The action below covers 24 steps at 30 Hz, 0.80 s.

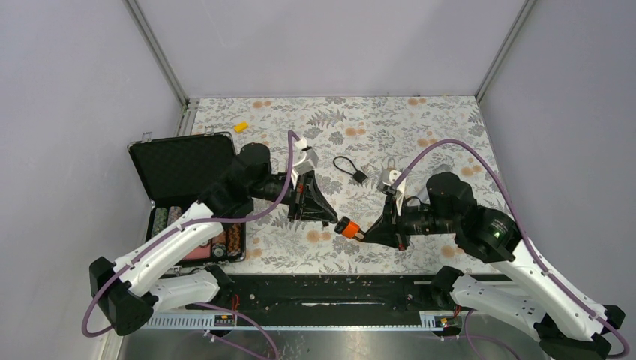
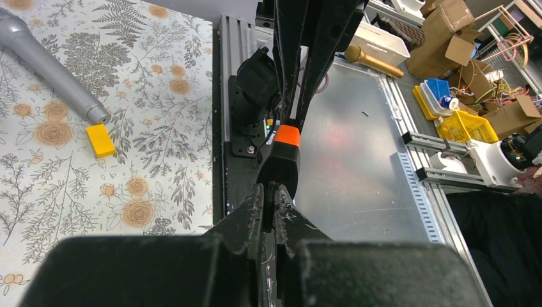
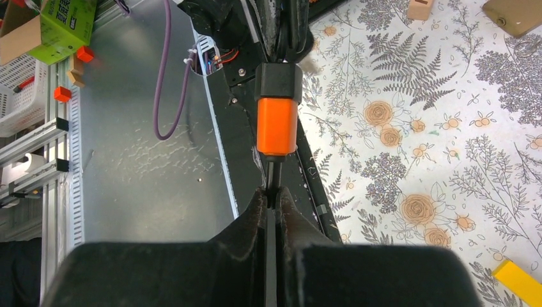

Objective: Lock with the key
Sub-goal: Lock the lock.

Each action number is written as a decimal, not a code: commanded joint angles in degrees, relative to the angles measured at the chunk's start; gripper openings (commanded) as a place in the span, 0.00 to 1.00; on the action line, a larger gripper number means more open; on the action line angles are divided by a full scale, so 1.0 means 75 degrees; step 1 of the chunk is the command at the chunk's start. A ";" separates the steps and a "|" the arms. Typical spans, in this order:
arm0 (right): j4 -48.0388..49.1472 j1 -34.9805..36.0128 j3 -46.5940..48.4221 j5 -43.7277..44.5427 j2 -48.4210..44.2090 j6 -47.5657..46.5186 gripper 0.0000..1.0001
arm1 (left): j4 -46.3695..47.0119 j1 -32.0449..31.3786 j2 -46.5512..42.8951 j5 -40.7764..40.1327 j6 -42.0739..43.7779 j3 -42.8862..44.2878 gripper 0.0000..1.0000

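Evidently little is done: the left end effector [image 2: 268,198] and the right end effector [image 3: 273,195] are both pinched tight on the orange-and-black key [image 3: 277,118], held between them. The brass lock [image 3: 518,11] lies well apart on the worktop [image 3: 409,128]; inserting and turning remain.

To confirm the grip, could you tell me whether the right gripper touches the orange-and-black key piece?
Touching. Right wrist view: the right gripper pinches the orange-and-black key piece by its stem.

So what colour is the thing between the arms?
The key is orange and black; clearest in right wrist view.
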 commanded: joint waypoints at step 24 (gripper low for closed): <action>-0.0469 -0.0146 0.0104 0.0390 -0.1033 -0.1241 0.00 | 0.0201 0.1032 -0.1039 -0.0675 0.0935 -0.0190 0.00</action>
